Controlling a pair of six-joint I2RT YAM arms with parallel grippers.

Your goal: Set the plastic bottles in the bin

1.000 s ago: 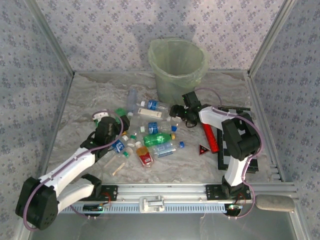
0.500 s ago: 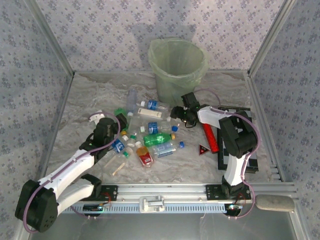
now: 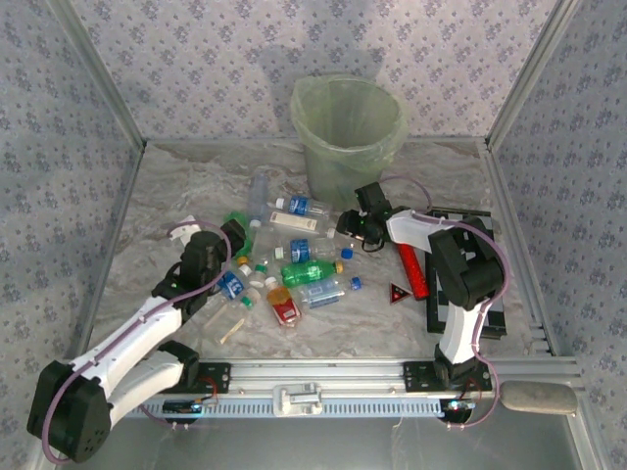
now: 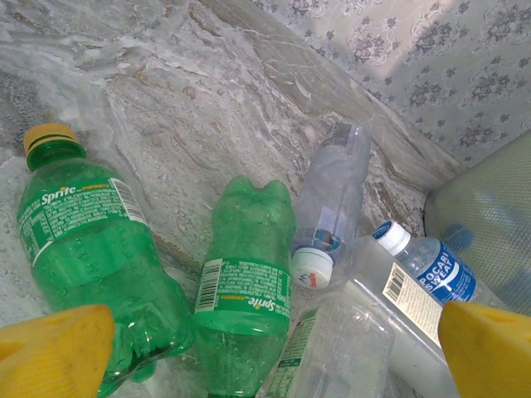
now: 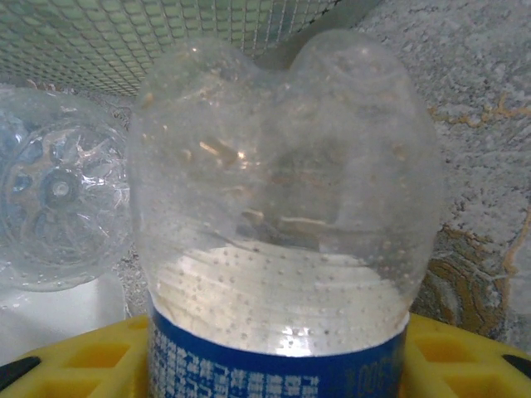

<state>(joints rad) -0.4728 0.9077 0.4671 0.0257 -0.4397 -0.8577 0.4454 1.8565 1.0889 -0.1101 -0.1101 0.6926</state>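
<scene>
Left wrist view:
- Green bottle with the yellow cap: label reads "Sprite" in white script, with a barcode at the label's right end. The fine print is too small to read.
- Second green bottle: label reads "Sprite", seen upside down, with a barcode on its left edge.
- Clear bottle with the blue label: white capitals read "POCARI SWEAT".
- Flat clear bottle: white label carries a barcode whose digits are illegible.

Right wrist view:
- Clear bottle with a blue band: white print on the band is cut off by the frame edge and unreadable.
</scene>
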